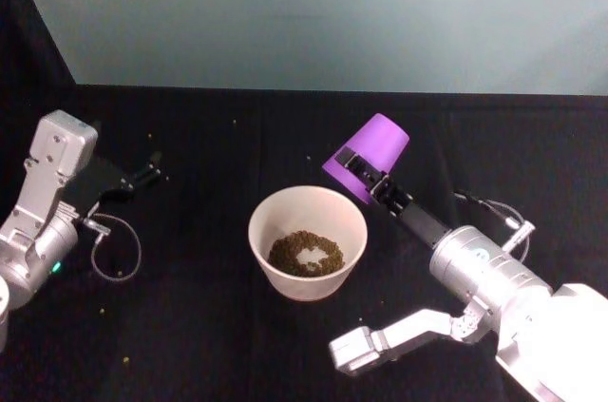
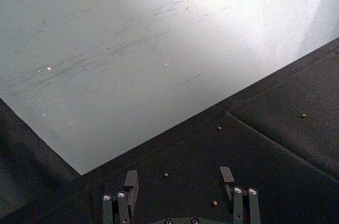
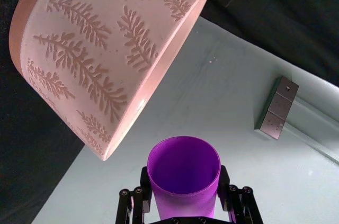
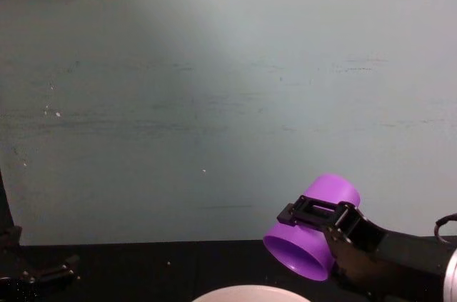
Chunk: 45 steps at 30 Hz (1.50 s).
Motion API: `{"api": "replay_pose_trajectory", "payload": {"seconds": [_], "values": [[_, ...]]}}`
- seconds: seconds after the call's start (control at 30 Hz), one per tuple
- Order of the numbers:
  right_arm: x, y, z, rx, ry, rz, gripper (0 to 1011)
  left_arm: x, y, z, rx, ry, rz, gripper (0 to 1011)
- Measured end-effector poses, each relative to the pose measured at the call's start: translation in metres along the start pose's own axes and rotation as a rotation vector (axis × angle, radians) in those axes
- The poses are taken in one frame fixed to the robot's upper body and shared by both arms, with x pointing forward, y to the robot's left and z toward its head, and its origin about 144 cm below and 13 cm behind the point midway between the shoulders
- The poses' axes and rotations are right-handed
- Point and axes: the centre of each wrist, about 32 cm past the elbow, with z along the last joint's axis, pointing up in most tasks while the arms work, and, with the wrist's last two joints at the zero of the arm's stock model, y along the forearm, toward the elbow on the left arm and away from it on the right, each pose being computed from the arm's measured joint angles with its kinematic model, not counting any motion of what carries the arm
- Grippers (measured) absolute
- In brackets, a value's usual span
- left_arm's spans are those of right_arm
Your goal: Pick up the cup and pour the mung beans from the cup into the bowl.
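Observation:
The purple cup (image 1: 367, 155) hangs tipped over, mouth down toward the bowl's far right rim, with my right gripper (image 1: 369, 172) shut on its wall. In the right wrist view the cup (image 3: 184, 177) looks empty inside. The pinkish-white bowl (image 1: 262, 217) stands mid-table with mung beans (image 1: 306, 253) heaped in its bottom; its fern-patterned side (image 3: 106, 49) shows close to the cup. In the chest view the cup (image 4: 314, 239) tilts just above the bowl's rim (image 4: 250, 293). My left gripper (image 1: 149, 173) rests open at the far left, its fingers (image 2: 131, 180) holding nothing.
A black cloth (image 1: 190, 326) covers the table, with stray beans (image 2: 219, 128) scattered on it. A pale green wall (image 1: 313, 12) runs along the back edge. A loose cable (image 1: 116, 250) loops beside my left arm.

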Motion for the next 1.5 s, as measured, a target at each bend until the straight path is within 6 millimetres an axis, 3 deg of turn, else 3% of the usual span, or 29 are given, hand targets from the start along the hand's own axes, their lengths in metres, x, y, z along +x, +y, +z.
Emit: {"api": "replay_pose_trajectory", "payload": {"seconds": [0.5, 0.67, 1.0, 1.23, 1.5], "values": [[-0.002, -0.001, -0.003, 0.006, -0.004, 0.003, 729, 0.0, 0.0, 0.0, 0.0, 0.0, 0.0, 1000], [-0.002, -0.004, -0.015, 0.014, 0.128, 0.01, 729, 0.0, 0.0, 0.0, 0.0, 0.0, 0.0, 1000], [-0.01, -0.013, -0.051, 0.033, 0.624, 0.014, 729, 0.0, 0.0, 0.0, 0.0, 0.0, 0.0, 1000], [-0.032, -0.016, -0.076, 0.064, 1.133, 0.018, 729, 0.0, 0.0, 0.0, 0.0, 0.0, 0.0, 1000], [-0.06, -0.019, -0.087, 0.119, 1.535, 0.014, 729, 0.0, 0.0, 0.0, 0.0, 0.0, 0.0, 1000]]}}
